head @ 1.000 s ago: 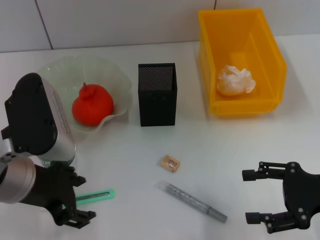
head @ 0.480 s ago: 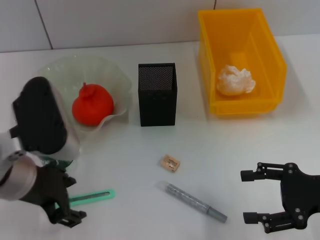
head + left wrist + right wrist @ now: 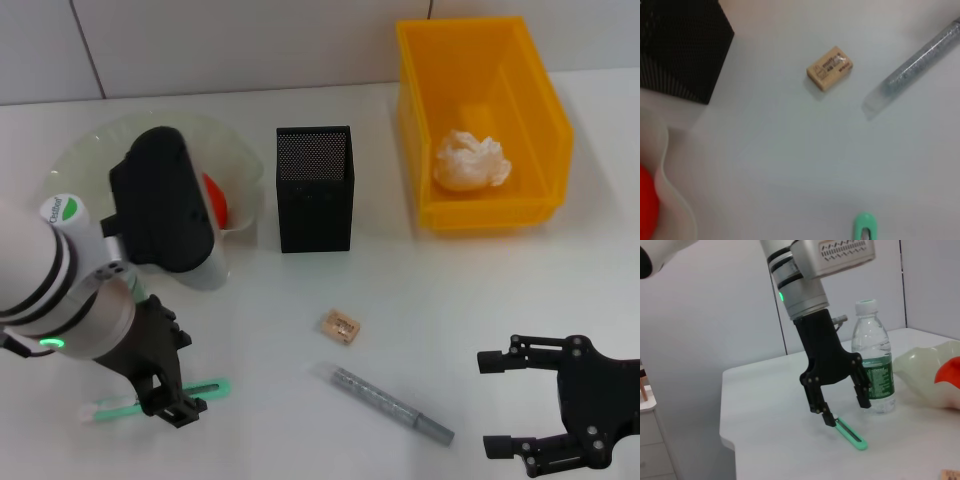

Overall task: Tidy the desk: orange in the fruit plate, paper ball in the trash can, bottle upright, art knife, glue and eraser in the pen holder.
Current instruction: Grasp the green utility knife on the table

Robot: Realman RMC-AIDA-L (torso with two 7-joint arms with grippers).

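The left gripper had swung over the green art knife, fingers apart (bottle already upright); right gripper idled open, near right.

In the head view the left arm covers most of the orange, leaving a red sliver, and hides the near part of the fruit plate. The bottle shows only in the right wrist view; in the head view only what may be its cap peeks past the arm. The left gripper overlaps the green art knife, hiding its middle. The right gripper is cut by the picture's lower right corner. The eraser's print is too small to read. The pen holder's inside cannot be made out through the mesh.
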